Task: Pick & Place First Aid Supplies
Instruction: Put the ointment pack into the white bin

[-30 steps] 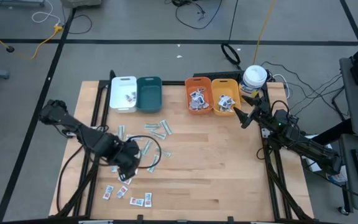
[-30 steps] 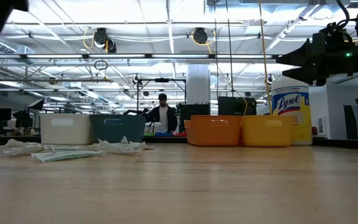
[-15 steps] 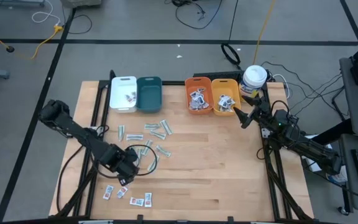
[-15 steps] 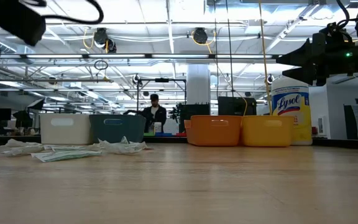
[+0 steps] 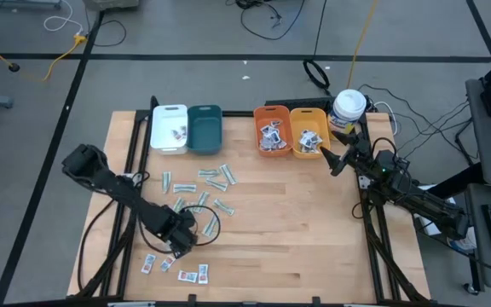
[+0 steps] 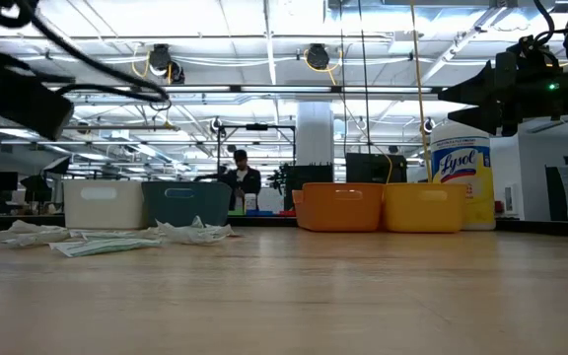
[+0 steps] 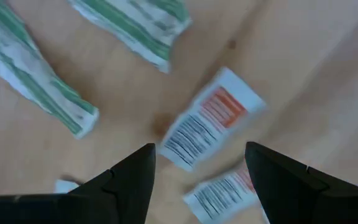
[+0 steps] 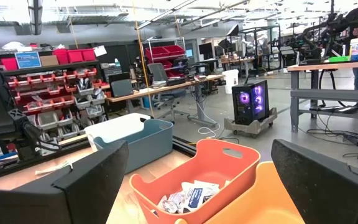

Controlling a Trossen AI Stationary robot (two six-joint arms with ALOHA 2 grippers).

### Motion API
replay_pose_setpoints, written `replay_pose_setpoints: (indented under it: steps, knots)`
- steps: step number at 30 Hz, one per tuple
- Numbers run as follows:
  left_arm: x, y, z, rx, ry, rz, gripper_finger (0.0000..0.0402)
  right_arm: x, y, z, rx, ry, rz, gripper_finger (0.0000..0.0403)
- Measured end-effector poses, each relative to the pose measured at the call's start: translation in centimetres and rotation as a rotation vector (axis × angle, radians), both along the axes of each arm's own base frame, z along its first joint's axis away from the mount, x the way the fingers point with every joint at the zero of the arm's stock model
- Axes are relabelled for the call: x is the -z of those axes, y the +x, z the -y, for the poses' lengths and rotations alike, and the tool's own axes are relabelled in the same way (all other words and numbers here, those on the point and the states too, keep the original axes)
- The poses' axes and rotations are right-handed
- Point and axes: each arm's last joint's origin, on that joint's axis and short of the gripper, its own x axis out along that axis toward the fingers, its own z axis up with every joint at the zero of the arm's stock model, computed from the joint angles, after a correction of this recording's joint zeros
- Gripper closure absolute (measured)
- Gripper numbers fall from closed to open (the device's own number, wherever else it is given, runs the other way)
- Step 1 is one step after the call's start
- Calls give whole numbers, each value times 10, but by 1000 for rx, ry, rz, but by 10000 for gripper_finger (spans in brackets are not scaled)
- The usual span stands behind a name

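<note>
First aid supplies lie loose on the wooden table: pale-green strips (image 5: 203,183) in the middle left, and small white packets with red print (image 5: 176,266) near the front edge. My left gripper (image 5: 176,239) points down over the red-print packets. In the left wrist view it is open (image 7: 199,152), one red-print packet (image 7: 211,118) lying flat on the wood beyond its fingertips, another (image 7: 222,190) beside it, and green strips (image 7: 39,81) farther off. My right gripper (image 5: 332,158) waits open and level at the back right, by the yellow bin (image 5: 308,132).
Along the far edge stand a white bin (image 5: 170,128), a teal bin (image 5: 205,128), an orange bin (image 5: 272,130) and the yellow bin, some with packets inside. A white canister (image 5: 349,107) stands at the back right. A black cable loop (image 5: 203,223) hangs by my left arm.
My left gripper has come down toward the table and a little toward its near edge, still pointing down and open, and now hangs over the red-print packets. The packets and strips lie where they were.
</note>
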Motion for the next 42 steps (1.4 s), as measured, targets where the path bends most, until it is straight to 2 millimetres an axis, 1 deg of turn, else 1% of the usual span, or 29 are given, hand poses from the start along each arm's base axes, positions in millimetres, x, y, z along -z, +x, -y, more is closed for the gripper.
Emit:
replay_pose_setpoints:
  steps: [4, 7, 10, 12, 14, 21, 23, 25, 29, 38, 42]
  knots:
    - [8, 2, 0, -17, 39, -17, 147, 0, 0, 0, 0, 0, 0, 11]
    - [11, 3, 1, -16, 43, -23, 147, 0, 0, 0, 1, 0, 0, 11]
    - [11, 4, 2, 3, 30, -14, 164, 0, 0, 0, 0, 0, 0, 11]
    - [11, 6, 3, 16, 20, 5, 189, 0, 0, 0, 0, 0, 0, 11]
    - [12, 7, 4, 25, 9, 23, 224, 0, 0, 0, 0, 0, 0, 11]
    - [12, 8, 5, -12, -6, 20, 370, 0, 0, 0, 0, 0, -1, 11]
    - [9, 7, 4, -30, -19, 24, 392, 0, 0, 0, 0, 0, 0, 11]
    - [5, 7, 4, -42, -45, 36, 392, 0, 0, 0, 0, 0, -1, 11]
    - [-10, 6, 0, -66, -92, 76, 398, 0, 0, 0, 0, 0, 0, 11]
    - [-47, -1, -11, -179, -194, 191, 399, 0, 0, 0, 0, 0, 0, 11]
    - [-59, -6, -16, -235, -246, 215, 400, 0, 0, 0, 0, 0, 0, 11]
